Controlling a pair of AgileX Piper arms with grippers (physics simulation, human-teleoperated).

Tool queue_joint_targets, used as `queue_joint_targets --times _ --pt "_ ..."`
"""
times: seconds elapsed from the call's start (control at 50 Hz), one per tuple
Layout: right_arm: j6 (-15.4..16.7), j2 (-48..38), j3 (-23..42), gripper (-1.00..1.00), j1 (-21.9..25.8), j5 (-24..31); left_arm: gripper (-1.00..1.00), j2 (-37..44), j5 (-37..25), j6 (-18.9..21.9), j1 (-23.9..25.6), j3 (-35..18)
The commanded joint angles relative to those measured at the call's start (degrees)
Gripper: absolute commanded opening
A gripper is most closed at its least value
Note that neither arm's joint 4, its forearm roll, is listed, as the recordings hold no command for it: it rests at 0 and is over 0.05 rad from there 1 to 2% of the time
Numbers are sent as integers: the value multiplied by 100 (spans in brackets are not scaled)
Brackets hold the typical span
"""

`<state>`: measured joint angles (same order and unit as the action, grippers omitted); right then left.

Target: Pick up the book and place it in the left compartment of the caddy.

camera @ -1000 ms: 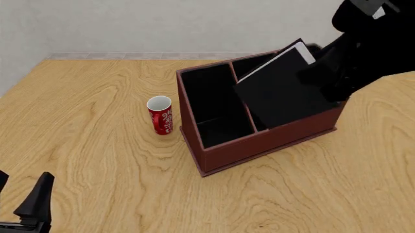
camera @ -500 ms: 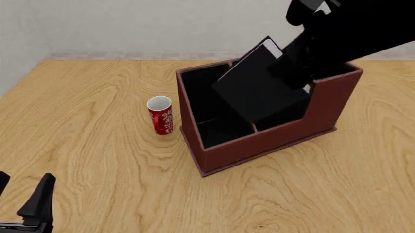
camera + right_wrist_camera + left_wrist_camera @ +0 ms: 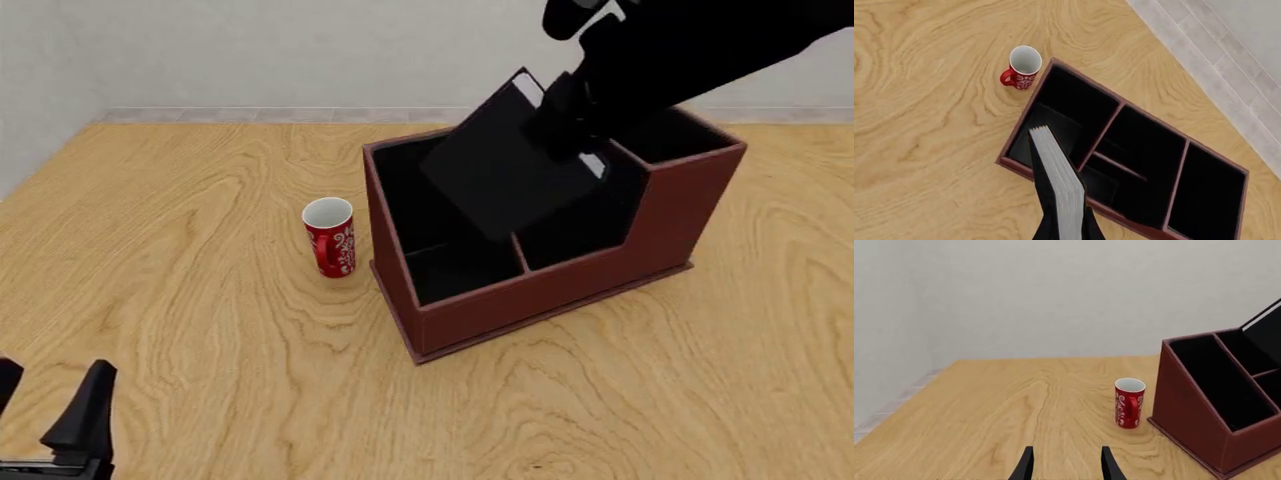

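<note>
The black book (image 3: pixel 514 165) hangs tilted over the reddish-brown caddy (image 3: pixel 534 300), with my right gripper (image 3: pixel 571 120) shut on its upper end. Its lower corner is above the left compartment (image 3: pixel 427 210), close to the divider. In the right wrist view the book's white page edges (image 3: pixel 1057 180) point down at the left compartment (image 3: pixel 1064 107) of the caddy (image 3: pixel 1102 135). My left gripper (image 3: pixel 60 430) rests low near the table's front left corner, far from the caddy. Its fingers (image 3: pixel 1026 467) stand open with nothing between them.
A red mug (image 3: pixel 330 237) with a white pattern stands on the wooden table just left of the caddy, also seen as mug (image 3: pixel 1129 402) and mug (image 3: pixel 1022 67). The caddy (image 3: pixel 1187 405) holds middle sections and a raised right end. A wall runs behind the table.
My right arm has carried the book up and to the left, from over the caddy's right part to above the left compartment. The left arm has hardly moved.
</note>
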<state>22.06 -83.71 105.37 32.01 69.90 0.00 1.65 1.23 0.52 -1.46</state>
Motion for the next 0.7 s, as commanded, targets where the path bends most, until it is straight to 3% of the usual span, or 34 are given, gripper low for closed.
queue_joint_targets --times 0.02,0.42,0.7 --pt "-351 -303 337 -100 -32 0 100 0 69 -46 -76 99" --pt "-379 -1004 752 -100 -284 0 100 0 12 -120 -236 145" --pt "-516 -1512 1065 -100 -210 0 100 0 -113 -147 -279 145"
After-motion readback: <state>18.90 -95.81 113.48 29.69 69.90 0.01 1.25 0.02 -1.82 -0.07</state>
